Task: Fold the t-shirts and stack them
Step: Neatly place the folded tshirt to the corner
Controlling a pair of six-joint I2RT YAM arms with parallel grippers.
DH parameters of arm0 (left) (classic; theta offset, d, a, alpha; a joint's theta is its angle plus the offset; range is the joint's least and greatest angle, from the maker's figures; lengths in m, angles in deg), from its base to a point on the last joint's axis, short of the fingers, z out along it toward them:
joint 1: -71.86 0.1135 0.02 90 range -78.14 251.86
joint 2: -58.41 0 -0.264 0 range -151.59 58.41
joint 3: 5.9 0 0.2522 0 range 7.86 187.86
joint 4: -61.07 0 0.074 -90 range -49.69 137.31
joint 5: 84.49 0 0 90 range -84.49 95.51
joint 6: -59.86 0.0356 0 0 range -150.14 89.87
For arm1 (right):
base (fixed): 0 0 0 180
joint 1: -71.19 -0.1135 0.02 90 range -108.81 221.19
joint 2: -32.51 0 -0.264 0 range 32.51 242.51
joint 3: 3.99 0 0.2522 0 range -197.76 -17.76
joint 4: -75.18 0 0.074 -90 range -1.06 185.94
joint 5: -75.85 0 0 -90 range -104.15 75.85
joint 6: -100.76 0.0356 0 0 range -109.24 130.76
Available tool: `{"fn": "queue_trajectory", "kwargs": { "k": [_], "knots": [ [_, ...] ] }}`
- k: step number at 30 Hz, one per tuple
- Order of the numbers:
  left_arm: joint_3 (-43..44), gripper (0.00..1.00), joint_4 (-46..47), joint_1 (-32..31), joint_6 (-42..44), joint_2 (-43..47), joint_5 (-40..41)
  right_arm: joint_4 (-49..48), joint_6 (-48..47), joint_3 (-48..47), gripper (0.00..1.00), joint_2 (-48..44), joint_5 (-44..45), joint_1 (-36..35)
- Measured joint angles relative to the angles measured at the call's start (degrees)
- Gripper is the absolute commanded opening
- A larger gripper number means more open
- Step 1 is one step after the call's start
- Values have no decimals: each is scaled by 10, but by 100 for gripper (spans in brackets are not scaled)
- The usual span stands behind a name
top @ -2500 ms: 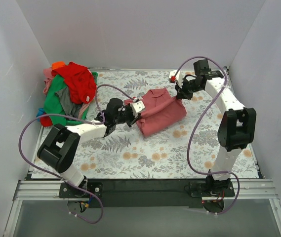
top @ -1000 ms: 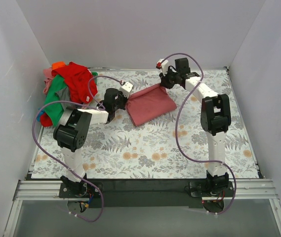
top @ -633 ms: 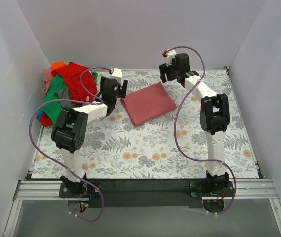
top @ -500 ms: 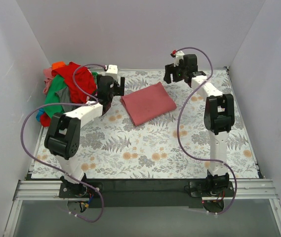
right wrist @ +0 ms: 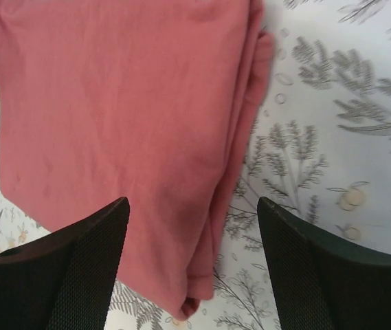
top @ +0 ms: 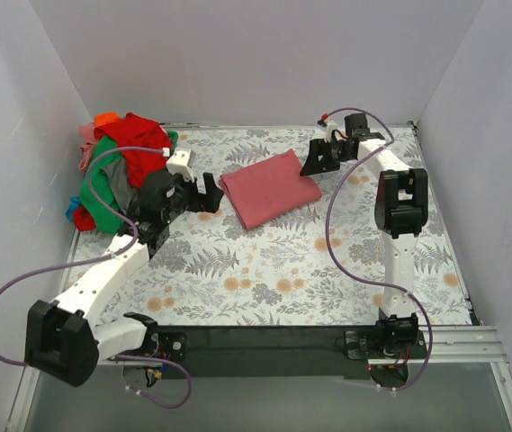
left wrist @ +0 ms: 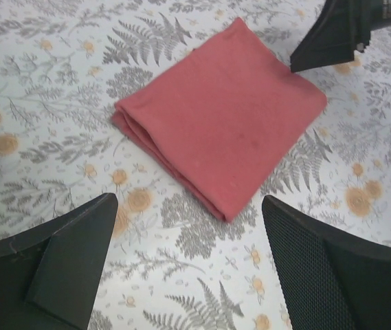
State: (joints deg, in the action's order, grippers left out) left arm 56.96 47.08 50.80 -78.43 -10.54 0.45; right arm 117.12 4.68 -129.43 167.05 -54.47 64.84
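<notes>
A salmon-pink t-shirt (top: 269, 187) lies folded into a flat rectangle on the floral cover at the back middle. My left gripper (top: 203, 191) hovers open just left of it, nothing between its fingers; the left wrist view has the folded shirt (left wrist: 222, 130) ahead of the left gripper (left wrist: 188, 227). My right gripper (top: 318, 160) stands open at the shirt's right back corner. Seen from the right wrist, the right gripper (right wrist: 192, 206) hangs over the shirt's layered edge (right wrist: 126, 124) without touching it. A heap of red, green, orange and pink t-shirts (top: 125, 166) sits at the back left.
The floral table cover (top: 264, 279) spreads across the whole work area inside white walls. A purple cable (top: 103, 193) loops from the left arm close to the heap. The right arm's dark finger (left wrist: 339, 34) shows at the top right of the left wrist view.
Both grippers opened and let go of the folded salmon shirt, which now lies flat. The left arm drew back toward the near left; the right gripper dropped to the shirt's right corner.
</notes>
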Motion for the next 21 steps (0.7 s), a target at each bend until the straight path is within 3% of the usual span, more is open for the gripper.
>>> {"fn": "queue_trajectory", "kwargs": {
  "k": [5, 8, 9, 11, 12, 14, 21],
  "knots": [
    [-73, 85, -44, 0, -15, 92, -19, 35, -4, 0, 72, 29, -21, -18],
    [-96, 85, -63, 0, -26, 127, -25, 49, -10, 0, 57, 30, -25, -23],
    [-101, 85, -65, 0, -28, 136, -25, 54, -14, 0, 46, 31, -26, -24],
    [-106, 85, -72, 0, -34, 151, -27, 66, -19, 0, 33, 35, -27, -25],
    [-108, 85, -74, 0, -37, 156, -28, 71, -19, 0, 19, 36, -28, -26],
    [-109, 85, -79, 0, -39, 166, -29, 82, -20, 0, 5, 37, -29, -26],
    [-114, 85, -101, 0, -40, 198, -29, 95, -14, 0, 1, 36, -20, -1]
  ]
}}
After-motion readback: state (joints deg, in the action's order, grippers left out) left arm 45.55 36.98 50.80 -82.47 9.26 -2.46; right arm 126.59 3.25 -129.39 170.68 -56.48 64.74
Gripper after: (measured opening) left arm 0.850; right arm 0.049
